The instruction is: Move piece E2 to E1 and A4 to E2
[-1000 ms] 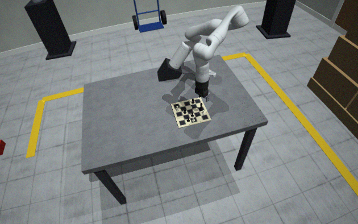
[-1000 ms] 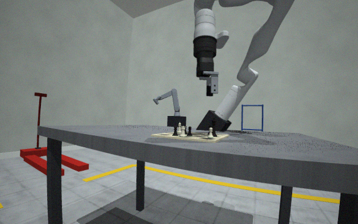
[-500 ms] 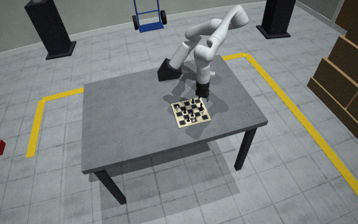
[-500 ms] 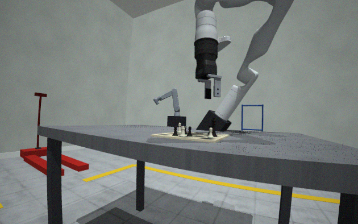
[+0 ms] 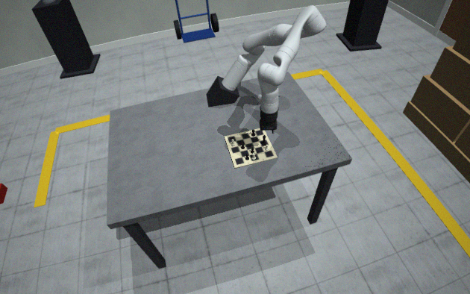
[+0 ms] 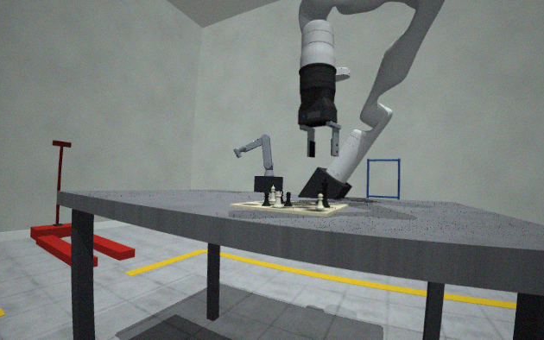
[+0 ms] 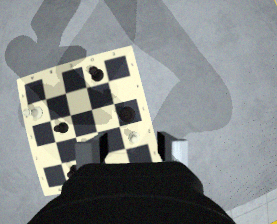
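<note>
Wide-open and empty, the gripper [image 6: 323, 147] hovers above the chessboard [image 6: 337, 209]; descending off-center could topple crowded neighboring pieces.

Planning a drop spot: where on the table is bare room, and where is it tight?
Bare: the wide stretch of table left of the chessboard, and the front strip toward the table's near edge. Tight: the board's pieces, and behind it, between the open gripper and arm base.
</note>
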